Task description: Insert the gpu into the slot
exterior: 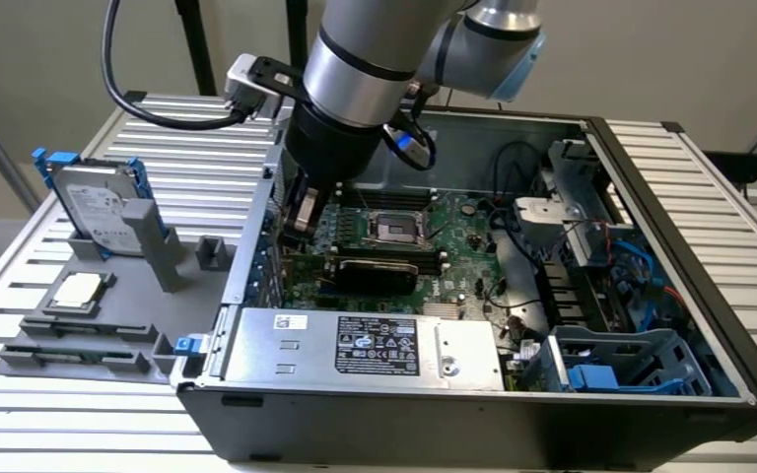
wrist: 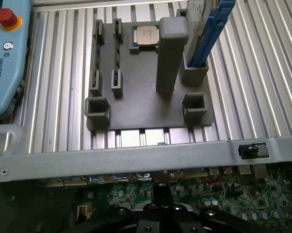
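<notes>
The gpu [exterior: 372,272] is a flat black card lying across the green motherboard, just behind the big silver box. My gripper [exterior: 304,219] hangs inside the open case at the exterior view's left. It is just above the card's end nearest the case wall. In the wrist view my gripper [wrist: 160,195] has its dark fingertips [wrist: 157,195] pressed together over the board, with nothing visible between them. The bright-blue slot is hidden; I cannot tell whether the card sits in it.
The silver labelled box [exterior: 366,345] fills the front left of the case. A CPU socket [exterior: 396,229] and cables [exterior: 523,246] lie behind the card. Beyond the case wall [wrist: 136,155] a grey fixture [wrist: 146,104] holds a processor chip [wrist: 146,35] and a hard drive [exterior: 96,207]. A teach pendant [wrist: 8,58] lies beside it.
</notes>
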You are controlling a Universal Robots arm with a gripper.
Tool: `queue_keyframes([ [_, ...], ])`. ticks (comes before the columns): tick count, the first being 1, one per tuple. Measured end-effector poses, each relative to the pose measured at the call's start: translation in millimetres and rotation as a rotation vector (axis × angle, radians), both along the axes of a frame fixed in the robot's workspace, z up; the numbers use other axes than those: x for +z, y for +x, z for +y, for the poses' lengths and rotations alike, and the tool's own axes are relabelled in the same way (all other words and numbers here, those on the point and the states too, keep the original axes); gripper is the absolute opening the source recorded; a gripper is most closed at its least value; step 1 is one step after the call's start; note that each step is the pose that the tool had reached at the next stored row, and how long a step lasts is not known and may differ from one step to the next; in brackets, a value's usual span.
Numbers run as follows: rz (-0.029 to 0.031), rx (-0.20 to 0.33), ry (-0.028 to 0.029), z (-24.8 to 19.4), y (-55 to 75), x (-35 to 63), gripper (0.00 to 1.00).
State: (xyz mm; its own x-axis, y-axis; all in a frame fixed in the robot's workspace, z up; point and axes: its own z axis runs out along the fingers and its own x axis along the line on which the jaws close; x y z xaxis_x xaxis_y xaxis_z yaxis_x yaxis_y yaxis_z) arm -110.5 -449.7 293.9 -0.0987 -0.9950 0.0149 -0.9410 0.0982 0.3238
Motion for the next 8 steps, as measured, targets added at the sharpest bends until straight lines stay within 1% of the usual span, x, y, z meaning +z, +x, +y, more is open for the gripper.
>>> queue_keyframes([
  [5, -0.0002, -0.016, 0.0000, -0.1, -0.5, -0.6, 0.11],
  [8, 0.0000, -0.021, -0.0013, -0.2, -1.4, -1.2, 0.11],
])
